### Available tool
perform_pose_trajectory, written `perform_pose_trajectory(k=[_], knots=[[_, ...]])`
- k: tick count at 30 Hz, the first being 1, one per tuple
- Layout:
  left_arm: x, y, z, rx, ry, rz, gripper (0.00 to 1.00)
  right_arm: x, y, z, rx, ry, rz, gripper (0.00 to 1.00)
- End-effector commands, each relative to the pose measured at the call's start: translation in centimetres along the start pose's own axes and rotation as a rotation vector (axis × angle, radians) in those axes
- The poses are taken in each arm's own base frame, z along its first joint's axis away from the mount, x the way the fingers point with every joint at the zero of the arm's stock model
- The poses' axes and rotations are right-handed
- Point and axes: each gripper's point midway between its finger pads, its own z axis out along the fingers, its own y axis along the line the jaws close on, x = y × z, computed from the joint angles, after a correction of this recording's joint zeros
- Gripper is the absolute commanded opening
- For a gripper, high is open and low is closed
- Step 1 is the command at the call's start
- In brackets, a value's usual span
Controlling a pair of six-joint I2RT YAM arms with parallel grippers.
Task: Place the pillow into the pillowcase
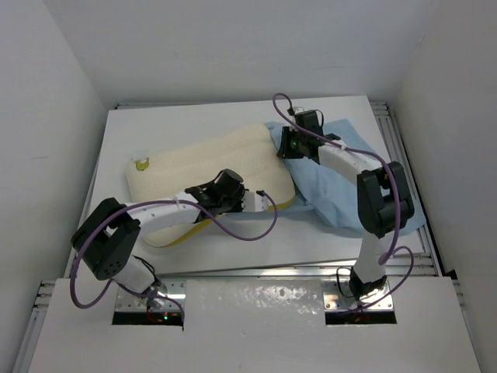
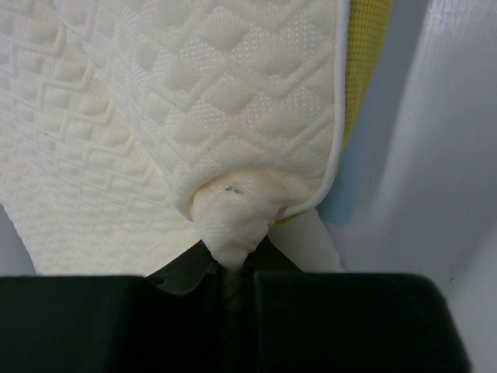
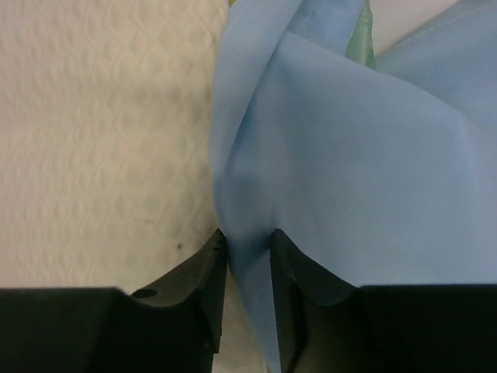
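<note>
The cream quilted pillow [image 1: 206, 167] lies across the middle of the table, its round yellow-green logo [image 1: 141, 164] at the far left corner. My left gripper [image 1: 247, 199] is at the middle of its near edge, shut on a pinch of the pillow's cover [image 2: 231, 225], beside the yellow edge band [image 2: 365, 70] and white tag [image 2: 320, 245]. The light blue pillowcase [image 1: 342, 183] lies rumpled to the right, overlapping the pillow's right end. My right gripper [image 1: 289, 144] is at the case's left edge, its jaws closing on a fold of the blue pillowcase [image 3: 349, 155] next to the pillow [image 3: 101, 132].
The white table [image 1: 178, 124] is boxed in by white walls on the left, back and right. A metal rail [image 1: 388, 124] runs along its right edge. The pillow's yellow band [image 1: 182, 235] curls out near the left arm. Purple cables loop off both arms.
</note>
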Motion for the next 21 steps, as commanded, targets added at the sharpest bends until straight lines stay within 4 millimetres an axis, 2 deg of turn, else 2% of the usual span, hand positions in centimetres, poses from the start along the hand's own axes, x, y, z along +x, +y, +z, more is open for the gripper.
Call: perform_pose_trajectory(k=[1,2,3,5,6,8,9,10,11,12,14,16,21], knots=[[-2.5,3.2,-0.5,-0.102,-0.061,0.014,0.0,-3.3,0.4,1.4,0.013,-0.071,0.006,0.27],[-2.5,3.3,-0.5,-0.105,-0.062,0.012,0.0,-3.2,0.8,1.7,-0.009,-0.055,0.002,0.23],[-2.7,3.6,-0.7,-0.113,-0.066,0.011,0.0,-3.1,1.0,1.9,-0.018,-0.042,-0.003,0.09],[-2.7,4.2,-0.9,-0.135,-0.058,0.002,0.0,-3.4,1.4,1.0,-0.039,-0.03,-0.037,0.0],[-2.9,4.7,-1.1,-0.15,-0.057,-0.002,0.0,-3.6,1.7,0.3,-0.056,-0.037,-0.072,0.0],[-2.9,5.7,-1.6,-0.189,-0.043,-0.023,0.0,-3.5,3.1,-2.6,-0.135,-0.046,-0.135,0.0],[-3.3,6.6,-2.0,-0.21,-0.046,-0.029,0.0,-1.9,3.0,-3.5,-0.159,-0.001,-0.189,0.0],[-3.3,7.1,-2.3,-0.226,-0.038,-0.031,0.0,-2.4,3.9,-5.6,-0.195,-0.018,-0.212,0.0],[-3.6,7.6,-2.6,-0.241,-0.046,-0.03,0.0,-1.8,4.2,-6.5,-0.221,-0.001,-0.228,0.0],[-3.8,7.9,-2.9,-0.25,-0.05,-0.023,0.0,-0.3,4.7,-7.5,-0.264,0.048,-0.241,0.0],[-4.2,8.6,-3.2,-0.266,-0.059,-0.017,0.0,-0.2,5.6,-9.8,-0.318,0.046,-0.258,0.0],[-4.5,9.0,-3.3,-0.279,-0.061,0.007,0.0,0.8,7.2,-11.9,-0.424,0.089,-0.267,0.0],[-4.4,9.2,-3.3,-0.303,-0.059,0.063,0.0,1.2,8.5,-14.3,-0.499,0.142,-0.279,0.0]])
